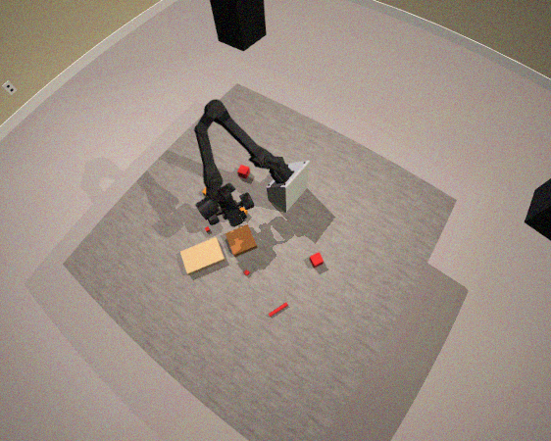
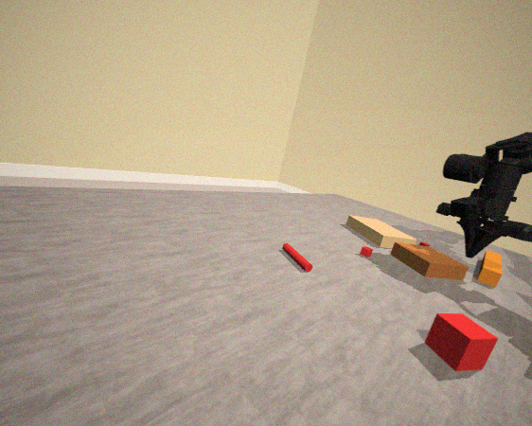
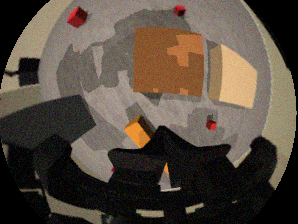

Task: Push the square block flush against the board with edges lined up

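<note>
The square brown block point(image 1: 241, 240) point(image 2: 429, 260) point(image 3: 167, 60) lies flat on the grey mat. The pale tan board point(image 1: 202, 255) point(image 2: 380, 230) point(image 3: 235, 75) lies beside it, their near sides roughly parallel with a narrow gap between them. My gripper point(image 1: 235, 219) point(image 2: 474, 252) point(image 3: 161, 128) is shut and holds nothing. It hangs just behind the block's far side, the one next to the side facing the board, its tips a little above the mat. A small orange block point(image 2: 490, 268) point(image 3: 137, 132) stands close by the fingertips.
A big red cube point(image 1: 317, 259) point(image 2: 460, 341) and another point(image 1: 243, 171) lie on the mat, with tiny red cubes point(image 1: 246, 272) point(image 2: 366, 251) point(image 1: 208, 228) and a red rod point(image 1: 277, 309) point(image 2: 297, 257). A grey box point(image 1: 289, 188) holds the arm's base. Black pillars point(image 1: 238, 22) point(image 1: 550, 208) stand farther off.
</note>
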Motion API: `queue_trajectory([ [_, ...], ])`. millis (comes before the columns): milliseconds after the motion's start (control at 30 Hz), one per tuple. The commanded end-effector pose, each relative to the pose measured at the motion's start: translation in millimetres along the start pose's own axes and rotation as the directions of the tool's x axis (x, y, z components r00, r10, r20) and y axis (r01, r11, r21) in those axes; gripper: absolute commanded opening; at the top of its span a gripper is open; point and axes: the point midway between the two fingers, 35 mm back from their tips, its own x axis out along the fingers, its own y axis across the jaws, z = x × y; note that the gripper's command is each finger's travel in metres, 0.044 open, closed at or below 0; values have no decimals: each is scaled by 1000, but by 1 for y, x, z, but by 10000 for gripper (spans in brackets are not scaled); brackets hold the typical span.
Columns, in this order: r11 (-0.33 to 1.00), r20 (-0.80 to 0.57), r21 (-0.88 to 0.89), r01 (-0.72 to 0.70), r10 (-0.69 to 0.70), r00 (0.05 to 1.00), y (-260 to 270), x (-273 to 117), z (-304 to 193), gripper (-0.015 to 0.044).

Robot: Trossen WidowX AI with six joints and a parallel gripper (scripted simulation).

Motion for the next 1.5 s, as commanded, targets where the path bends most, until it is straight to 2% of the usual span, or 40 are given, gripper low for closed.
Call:
queue_trajectory([
  [0, 1000, 0, 20, 24, -24, 1000, -7, -25, -3, 0],
  [200, 999, 1, 42, 23, -23, 1000, -6, -25, -1, 0],
  [433, 963, 12, 271, 16, -20, 1000, 1, -26, 19, 0],
  [667, 872, 21, 489, 3, -16, 1000, 12, -26, 39, 0],
  [1067, 618, 26, 786, -16, -8, 1000, 33, -26, 68, 0],
  [1467, 264, 17, 964, -13, -12, 1000, 55, -25, 90, 0],
])
